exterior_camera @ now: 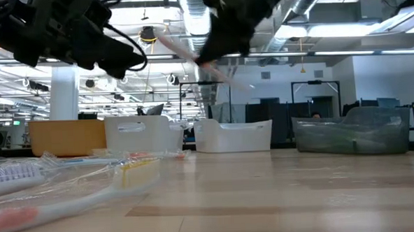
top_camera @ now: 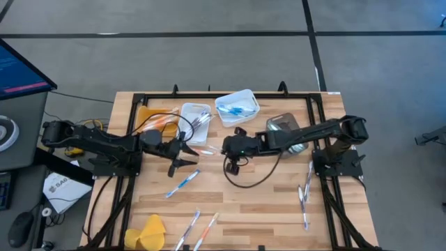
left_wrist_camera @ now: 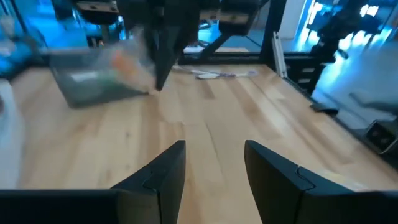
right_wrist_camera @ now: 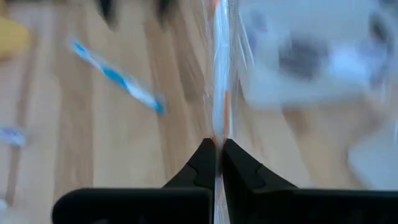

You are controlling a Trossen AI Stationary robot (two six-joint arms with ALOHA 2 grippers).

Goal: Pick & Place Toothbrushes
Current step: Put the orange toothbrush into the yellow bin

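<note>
1. Left gripper (top_camera: 187, 156) hovers above the table (top_camera: 265, 202) left of centre, fingers partly open, holding nothing.
2. Loose toothbrushes lie on the table; a blue toothbrush (top_camera: 182, 183) sits just in front of the left gripper.
3. Right gripper (right_wrist_camera: 218, 163) is clamped on a wrapped orange toothbrush (right_wrist_camera: 219, 93), lifted near centre.
4. Judgement: carry it level to a bin (top_camera: 237, 107); release only once over the rim, since the wrapper may slip.
</note>
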